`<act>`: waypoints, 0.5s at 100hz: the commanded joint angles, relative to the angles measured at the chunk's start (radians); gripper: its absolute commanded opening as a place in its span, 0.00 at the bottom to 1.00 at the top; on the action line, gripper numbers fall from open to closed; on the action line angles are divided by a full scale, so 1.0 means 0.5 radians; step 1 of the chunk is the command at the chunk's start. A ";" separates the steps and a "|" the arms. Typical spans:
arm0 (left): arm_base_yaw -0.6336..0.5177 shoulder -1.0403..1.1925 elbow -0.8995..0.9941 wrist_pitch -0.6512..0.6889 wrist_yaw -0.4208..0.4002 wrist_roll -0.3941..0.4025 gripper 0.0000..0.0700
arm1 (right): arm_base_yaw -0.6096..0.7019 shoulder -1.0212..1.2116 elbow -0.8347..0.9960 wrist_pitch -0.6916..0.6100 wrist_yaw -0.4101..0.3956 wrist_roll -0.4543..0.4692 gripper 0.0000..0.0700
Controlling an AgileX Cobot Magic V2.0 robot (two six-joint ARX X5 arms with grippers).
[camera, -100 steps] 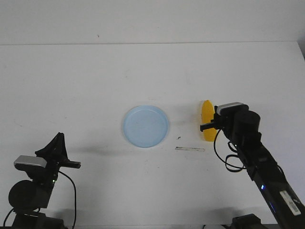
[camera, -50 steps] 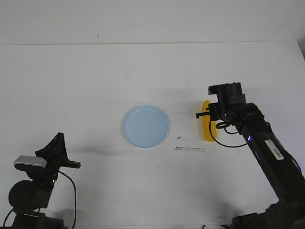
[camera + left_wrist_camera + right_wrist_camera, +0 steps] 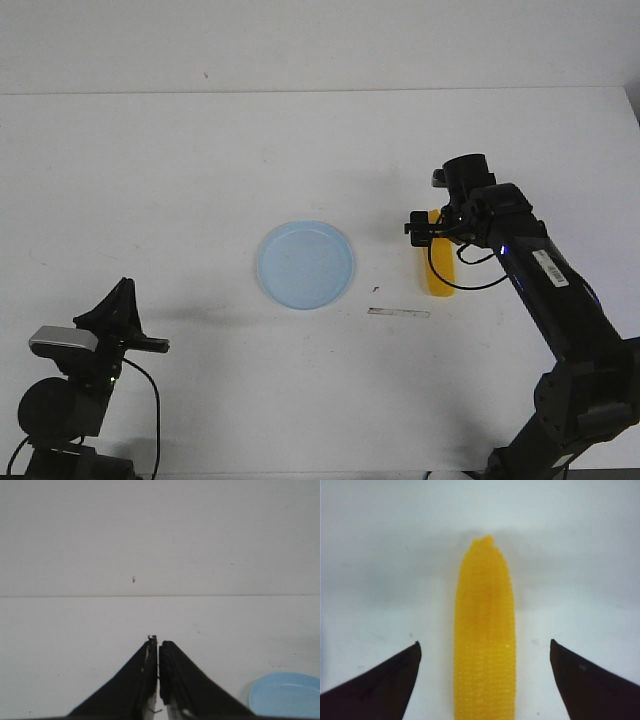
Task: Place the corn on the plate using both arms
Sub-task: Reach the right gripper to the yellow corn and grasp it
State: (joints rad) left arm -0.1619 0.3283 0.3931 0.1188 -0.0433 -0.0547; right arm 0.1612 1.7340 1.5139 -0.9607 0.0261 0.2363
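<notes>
The corn point(image 3: 439, 270) lies flat on the white table point(image 3: 180, 160), to the right of the pale blue plate point(image 3: 306, 264) and apart from it, with a thin dark streak point(image 3: 399, 313) on the tabletop between them. Its long axis runs front to back, and the right gripper point(image 3: 428, 228) hangs directly over its far part. In the right wrist view the cob point(image 3: 484, 645) runs straight up the gap between the two spread fingers point(image 3: 375, 687), tapered tip pointing away, with bare table on both sides of it; neither finger touches it. So the jaws straddle the cob across its width, and I judge that a straight drop followed by a squeeze would catch it.

The right arm is by far the nearer one. The left gripper point(image 3: 158, 672) sits back at the near left corner, its fingers pressed together with nothing between them, and a good part of the plate point(image 3: 287, 695) shows in the lower right corner of its view.

A white label point(image 3: 547, 266) runs along the right arm, but its print is too small to read. I can make out no other writing.
</notes>
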 commanded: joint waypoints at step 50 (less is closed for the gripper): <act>-0.002 0.004 0.023 0.022 0.001 -0.005 0.00 | 0.012 0.278 0.020 -0.008 -0.002 0.005 0.83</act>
State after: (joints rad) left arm -0.1619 0.3283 0.3931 0.1184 -0.0429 -0.0547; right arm 0.1631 1.8389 1.5139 -0.9665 0.0261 0.2363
